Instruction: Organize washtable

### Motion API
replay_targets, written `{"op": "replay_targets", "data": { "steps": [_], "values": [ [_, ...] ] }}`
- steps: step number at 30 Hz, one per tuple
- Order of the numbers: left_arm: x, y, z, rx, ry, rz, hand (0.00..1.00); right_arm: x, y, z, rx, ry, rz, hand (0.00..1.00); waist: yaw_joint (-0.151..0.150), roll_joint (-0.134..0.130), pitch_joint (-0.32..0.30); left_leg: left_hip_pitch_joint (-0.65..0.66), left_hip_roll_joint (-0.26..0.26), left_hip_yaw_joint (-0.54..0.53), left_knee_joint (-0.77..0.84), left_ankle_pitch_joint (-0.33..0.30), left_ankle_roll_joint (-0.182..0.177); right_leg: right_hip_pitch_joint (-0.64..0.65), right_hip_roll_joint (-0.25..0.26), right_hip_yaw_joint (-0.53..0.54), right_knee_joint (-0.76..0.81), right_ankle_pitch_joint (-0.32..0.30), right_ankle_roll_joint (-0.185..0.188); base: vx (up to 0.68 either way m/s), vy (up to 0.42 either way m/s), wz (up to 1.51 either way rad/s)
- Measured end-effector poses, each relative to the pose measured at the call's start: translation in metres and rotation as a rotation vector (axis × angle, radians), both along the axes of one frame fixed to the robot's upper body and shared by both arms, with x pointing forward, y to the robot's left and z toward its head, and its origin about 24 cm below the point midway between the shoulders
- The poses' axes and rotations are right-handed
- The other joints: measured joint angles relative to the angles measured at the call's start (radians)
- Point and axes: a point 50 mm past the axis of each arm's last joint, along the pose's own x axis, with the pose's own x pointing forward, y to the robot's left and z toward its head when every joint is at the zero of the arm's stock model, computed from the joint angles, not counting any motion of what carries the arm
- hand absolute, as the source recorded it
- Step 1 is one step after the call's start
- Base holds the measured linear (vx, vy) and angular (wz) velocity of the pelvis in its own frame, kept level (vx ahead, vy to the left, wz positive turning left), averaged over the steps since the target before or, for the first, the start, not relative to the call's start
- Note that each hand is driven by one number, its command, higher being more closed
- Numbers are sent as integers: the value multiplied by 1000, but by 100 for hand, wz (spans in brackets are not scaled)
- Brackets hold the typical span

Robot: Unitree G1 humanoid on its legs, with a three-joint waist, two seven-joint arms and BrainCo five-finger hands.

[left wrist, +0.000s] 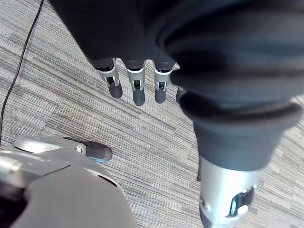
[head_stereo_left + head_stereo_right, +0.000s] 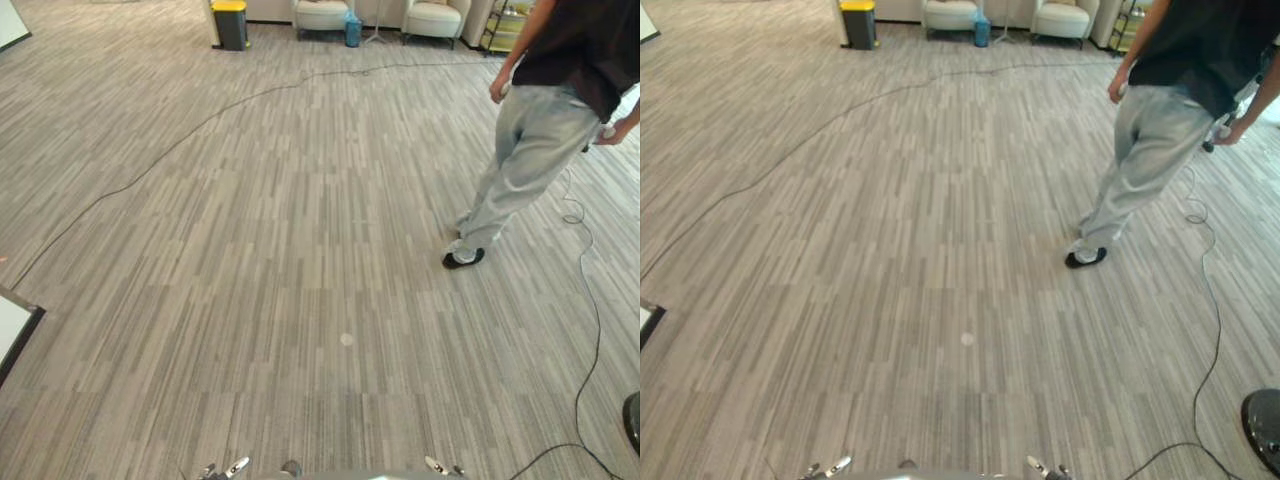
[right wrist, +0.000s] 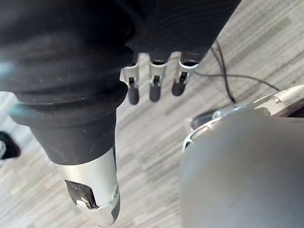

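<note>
- The left hand (image 1: 137,80) hangs over the carpet (image 2: 300,300), its fingers straight and slack, nothing in them; the thumb stands apart, also bare.
- The right hand (image 3: 154,78) hangs the same way: fingers relaxed and pointing down at the floor, holding nothing.
- From the head, the near ground at 6 o'clock is striped grey carpet, with a small pale spot (image 2: 346,339) just ahead of centre.
- At 9 o'clock a dark-framed white board (image 2: 15,330) cuts into the edge of the view.
- At 2 o'clock, in the middle distance, a person (image 2: 540,120) in pale trousers and a dark top stands mid-stride, something small in each hand.
- At 11 o'clock, far off, stands a bin (image 2: 230,24) with a yellow lid; at 12 to 1 o'clock, two pale armchairs (image 2: 322,14) with a small blue bin (image 2: 353,30) between them; a shelf rack (image 2: 503,25) farther round at 1 o'clock.
- No washtable or bench can be made out, so where the task's things lie cannot be told.
- Judgement: the robot is away from the work place with idle hands, which fits walking to the washtable as well as having left it; which one, the scene does not settle, so no move can be named.
</note>
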Motion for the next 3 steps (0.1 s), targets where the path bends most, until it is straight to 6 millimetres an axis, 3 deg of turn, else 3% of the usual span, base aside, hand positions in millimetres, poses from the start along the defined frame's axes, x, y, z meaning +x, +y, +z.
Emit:
{"op": "replay_targets", "data": {
  "steps": [3],
  "values": [
    [1,-2,-1,-5,6,-16,0,0,-3,0,-9,6,30,0,-1,11,2,-1,2,-8,-7,7,0,-3,2,-2,2,0,0,-94,-33,4]
  ]
}}
